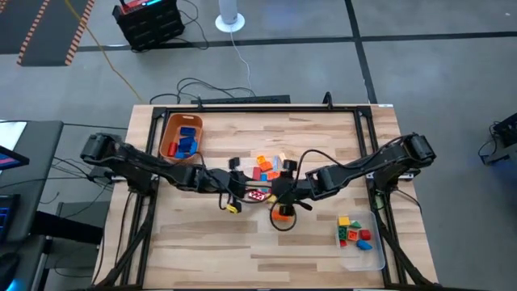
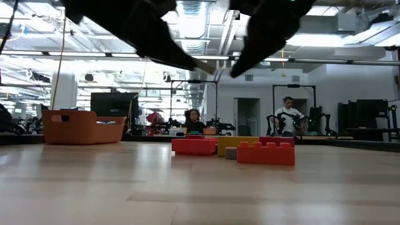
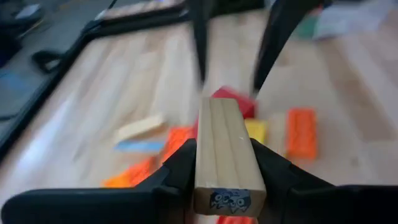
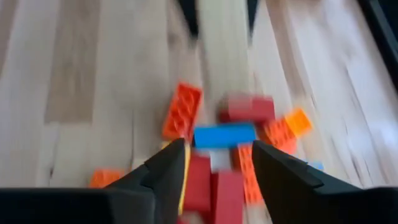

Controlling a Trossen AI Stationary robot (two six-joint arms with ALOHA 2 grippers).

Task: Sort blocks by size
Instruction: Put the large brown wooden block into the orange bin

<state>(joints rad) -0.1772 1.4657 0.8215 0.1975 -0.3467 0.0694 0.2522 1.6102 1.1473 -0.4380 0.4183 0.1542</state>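
Table (image 1: 202, 242): bare wood along the near edge and in the near left corner, black frame rails on the far edge and both sides.

Orange bin (image 1: 179, 136): far left corner of the table, holding several blue blocks and a red one.

Left gripper (image 1: 240, 194): reaches in from the left rail to mid-table, fingers closed on a long tan block (image 3: 225, 152) that stands out lengthwise between them.

Loose blocks (image 1: 269, 166): red, orange, blue, yellow and tan pieces in a small heap at the table's middle, just beyond both grippers; in the low view a red brick (image 2: 194, 145), a yellow one behind it and a second red brick (image 2: 265, 152) lie side by side.

Right gripper (image 1: 279, 194): comes from the right rail, tip near the left gripper, fingers parted and empty above the heap.

Clear tray (image 1: 373, 257): near right corner, holding small yellow, green, red and blue blocks.
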